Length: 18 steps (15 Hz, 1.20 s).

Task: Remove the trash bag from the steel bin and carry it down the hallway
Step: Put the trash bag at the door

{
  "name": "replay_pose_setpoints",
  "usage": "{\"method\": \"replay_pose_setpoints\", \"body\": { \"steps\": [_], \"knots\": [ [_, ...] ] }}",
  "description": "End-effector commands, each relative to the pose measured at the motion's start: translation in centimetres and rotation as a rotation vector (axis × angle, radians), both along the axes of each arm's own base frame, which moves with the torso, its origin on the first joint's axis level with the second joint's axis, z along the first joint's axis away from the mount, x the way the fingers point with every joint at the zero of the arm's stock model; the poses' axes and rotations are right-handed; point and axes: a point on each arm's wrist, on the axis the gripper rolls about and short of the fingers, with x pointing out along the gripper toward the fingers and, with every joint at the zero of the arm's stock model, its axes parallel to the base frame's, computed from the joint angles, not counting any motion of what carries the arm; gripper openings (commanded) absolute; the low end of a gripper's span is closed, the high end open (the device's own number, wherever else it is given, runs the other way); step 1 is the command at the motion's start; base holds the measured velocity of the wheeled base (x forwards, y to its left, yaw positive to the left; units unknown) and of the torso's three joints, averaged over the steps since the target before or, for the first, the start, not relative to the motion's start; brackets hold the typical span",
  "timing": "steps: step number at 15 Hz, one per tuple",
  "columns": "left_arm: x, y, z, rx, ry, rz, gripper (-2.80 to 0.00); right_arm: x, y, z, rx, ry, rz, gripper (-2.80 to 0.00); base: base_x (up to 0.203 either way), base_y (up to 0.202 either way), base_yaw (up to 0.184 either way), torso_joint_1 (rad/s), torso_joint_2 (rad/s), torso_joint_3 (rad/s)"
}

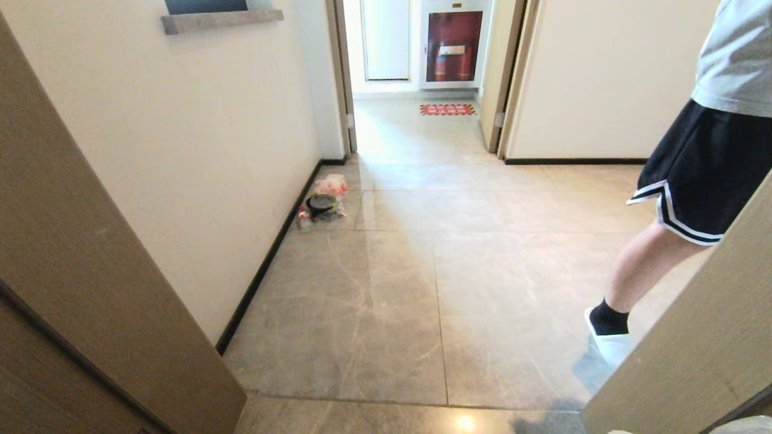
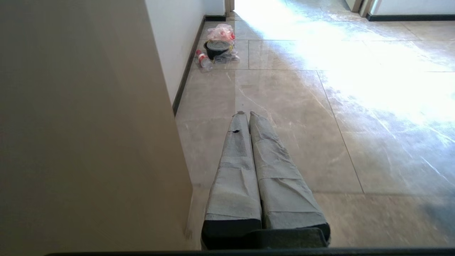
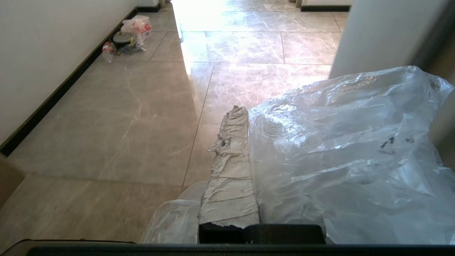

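Clear bag bulges beside my right gripper, clamped on its plastic; left gripper closed, empty. Hallway ahead: rubbish by wall, person right.

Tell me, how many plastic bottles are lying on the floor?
1 that I can make out: a small clear bottle against the left wall's baseboard, beside the black pot and pink bag. More may be hidden in that pile.
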Motion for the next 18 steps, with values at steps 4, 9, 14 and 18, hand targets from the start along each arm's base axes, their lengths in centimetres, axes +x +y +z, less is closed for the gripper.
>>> {"method": "replay_pose_setpoints", "body": {
  "steps": [4,9,14,18],
  "knots": [
    [0.01,0.00,-0.04,0.000,0.002,0.000,-2.80,0.02,0.00,-0.03,-0.001,0.002,0.001,-2.80,0.192,0.000,-0.001,0.002,0.00,0.003],
    [0.01,0.00,-0.04,0.000,0.002,0.000,-2.80,0.02,0.00,-0.03,-0.001,0.002,0.001,-2.80,0.186,0.000,0.001,0.004,0.00,0.003],
    [0.01,0.00,-0.04,0.000,0.002,0.000,-2.80,0.02,0.00,-0.03,-0.001,0.002,0.001,-2.80,0.193,0.000,0.001,0.001,0.00,0.003],
    [0.01,0.00,-0.04,0.000,0.002,0.000,-2.80,0.02,0.00,-0.03,-0.001,0.002,0.000,-2.80,0.191,0.000,0.000,0.002,0.00,0.004]
  ]
}}
